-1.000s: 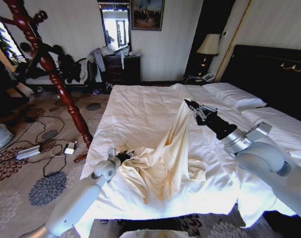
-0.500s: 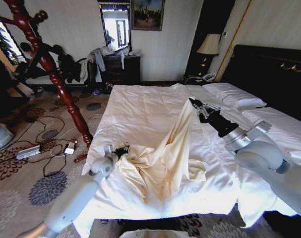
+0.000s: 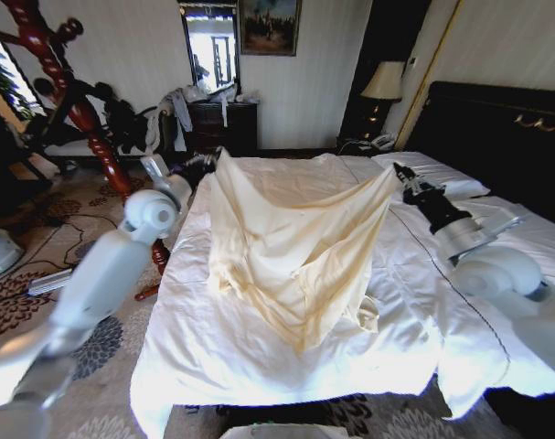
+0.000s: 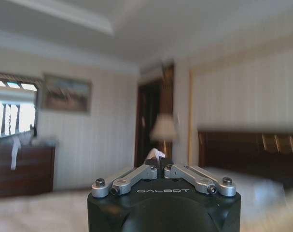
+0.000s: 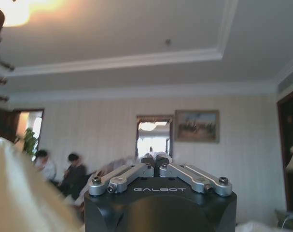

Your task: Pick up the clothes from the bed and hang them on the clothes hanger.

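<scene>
The clothes (image 3: pixel 295 238), a pale cream-yellow garment, hang stretched wide between my two grippers above the bed (image 3: pixel 259 366), with the lower folds still resting on the white duvet. My left gripper (image 3: pixel 213 157) is raised at the bed's far left corner, shut on one top corner of the garment. Near the pillows, my right gripper (image 3: pixel 400 171) is shut on the other top corner. In the left wrist view my left gripper (image 4: pixel 158 159) has its jaws together on a bit of pale cloth. The right wrist view shows my right gripper (image 5: pixel 156 157) the same way, with cream fabric (image 5: pixel 20 193) hanging beside it.
A tall red-brown wooden coat stand (image 3: pixel 80 114) rises left of the bed. Cables and a power strip (image 3: pixel 48 279) lie on the patterned carpet. A dark dresser (image 3: pixel 224 128) with draped garments stands at the back wall; a lamp (image 3: pixel 385 82) and black headboard (image 3: pixel 496 128) are at the right.
Both arms moved apart: the left gripper rose from the bed's near side to its far left corner, the right moved toward the pillows. The crumpled garment is now spread wide.
</scene>
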{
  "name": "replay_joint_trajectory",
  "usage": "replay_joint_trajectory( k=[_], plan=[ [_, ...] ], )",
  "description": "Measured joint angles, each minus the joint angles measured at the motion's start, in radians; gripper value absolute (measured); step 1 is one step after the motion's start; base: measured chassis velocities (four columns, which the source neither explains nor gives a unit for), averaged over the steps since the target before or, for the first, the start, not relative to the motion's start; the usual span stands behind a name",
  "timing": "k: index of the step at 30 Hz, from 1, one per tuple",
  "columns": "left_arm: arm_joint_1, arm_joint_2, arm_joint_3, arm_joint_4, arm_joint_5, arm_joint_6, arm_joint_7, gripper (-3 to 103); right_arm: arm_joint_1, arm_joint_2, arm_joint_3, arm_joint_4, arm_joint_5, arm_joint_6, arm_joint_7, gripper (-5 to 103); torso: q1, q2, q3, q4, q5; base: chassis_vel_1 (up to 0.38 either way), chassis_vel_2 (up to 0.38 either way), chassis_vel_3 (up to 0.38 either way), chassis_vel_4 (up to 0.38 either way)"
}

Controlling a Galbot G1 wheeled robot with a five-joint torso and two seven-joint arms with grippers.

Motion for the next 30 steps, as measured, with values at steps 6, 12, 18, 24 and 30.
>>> replay_joint_trajectory(
  k=[6, 12, 18, 24, 30],
  plan=[
    [0.329, 0.044, 0.04, -0.045, 0.189, 0.004, 0.016, 1, -0.078, 0.056, -0.049, 0.013, -0.085, 0.001, -0.003, 0, 0.001, 0.0, 0.001, -0.0007, -0.0017, 0.0, 0.0, 0.0, 0.0],
    [0.606, 0.051, 0.087, -0.041, 0.297, 0.167, -0.135, 1, -0.085, 0.138, -0.169, 0.003, -0.163, 0.002, -0.004, 0, 0.0, 0.0, 0.0, -0.0008, -0.0003, 0.0, 0.0, 0.0, 0.0],
    [0.681, 0.058, 0.115, -0.066, 0.215, 0.331, -0.276, -2, -0.079, 0.153, -0.189, -0.003, -0.177, 0.004, -0.008, 0, 0.001, 0.0, 0.0, -0.001, -0.0006, 0.0, 0.0, 0.0, 0.0],
    [0.73, 0.087, 0.107, -0.164, 0.061, 0.433, -0.471, 18, -0.085, 0.169, -0.186, -0.016, -0.189, 0.015, -0.019, 0, 0.001, 0.0, 0.0, -0.001, -0.0003, 0.0, 0.0, 0.0, 0.0],
    [0.764, 0.139, 0.069, -0.265, 0.192, 0.43, -0.394, 44, -0.11, 0.189, -0.157, -0.022, -0.204, 0.028, -0.024, 0, 0.001, 0.0, 0.0, -0.0011, -0.0002, 0.0, 0.0, 0.0, 0.0]
  ],
)
